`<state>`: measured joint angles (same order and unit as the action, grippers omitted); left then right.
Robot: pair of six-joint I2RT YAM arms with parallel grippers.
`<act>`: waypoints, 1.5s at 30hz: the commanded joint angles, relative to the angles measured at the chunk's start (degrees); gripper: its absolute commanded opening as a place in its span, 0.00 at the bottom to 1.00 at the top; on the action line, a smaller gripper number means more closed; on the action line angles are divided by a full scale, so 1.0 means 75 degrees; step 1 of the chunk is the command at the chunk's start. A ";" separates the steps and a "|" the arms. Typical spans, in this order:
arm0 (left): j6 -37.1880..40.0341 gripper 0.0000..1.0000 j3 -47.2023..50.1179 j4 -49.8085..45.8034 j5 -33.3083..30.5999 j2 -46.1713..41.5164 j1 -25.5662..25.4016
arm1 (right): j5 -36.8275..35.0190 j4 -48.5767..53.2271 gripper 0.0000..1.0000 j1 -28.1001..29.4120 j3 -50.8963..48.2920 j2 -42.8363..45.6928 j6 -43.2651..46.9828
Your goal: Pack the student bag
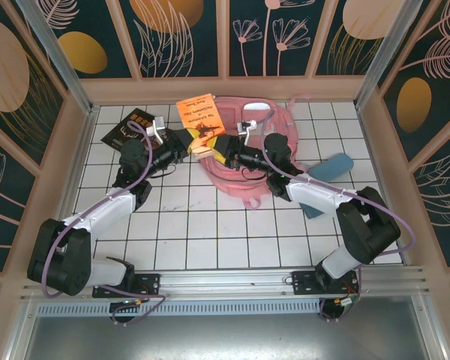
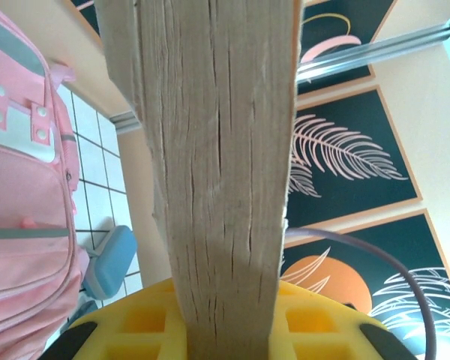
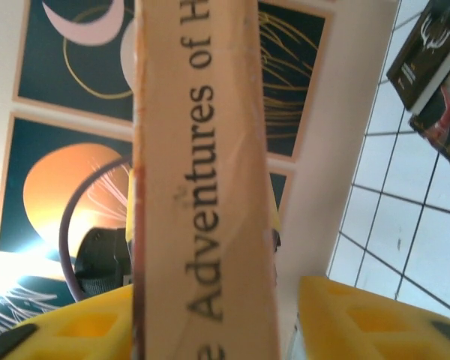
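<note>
An orange paperback book [image 1: 198,112] is held flat in the air, cover up, over the left edge of the student bag [image 1: 244,184], a pink backpack lying flat at the back middle of the table. My left gripper [image 1: 195,144] is shut on the book's lower part; in the left wrist view the rough page edge [image 2: 217,150] is clamped between the yellow fingers [image 2: 142,319]. My right gripper [image 1: 223,148] faces it from the other side. Its jaws are open around the spine [image 3: 202,187], with a clear gap to the right-hand finger [image 3: 360,315]. The bag's front [image 2: 22,187] appears at the left of the left wrist view.
A blue pencil case [image 1: 331,166] lies right of the bag, also visible beside it [image 2: 112,259]. A dark book [image 1: 124,131] rests at the back left, seen with another dark book [image 3: 435,60] from the right wrist. A teal item [image 1: 313,211] lies under the right arm. Walls enclose the table.
</note>
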<state>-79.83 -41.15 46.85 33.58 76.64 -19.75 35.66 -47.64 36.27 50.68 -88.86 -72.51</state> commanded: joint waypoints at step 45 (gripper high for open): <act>1.3702 0.74 -0.7860 -1.0664 -0.3189 0.5941 -0.3191 | -0.0739 0.7949 0.17 -0.5079 -0.1329 0.4699 0.3740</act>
<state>14.48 -95.79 -26.83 6.94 117.84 -43.88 27.77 14.44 -1.43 41.17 -55.40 -44.86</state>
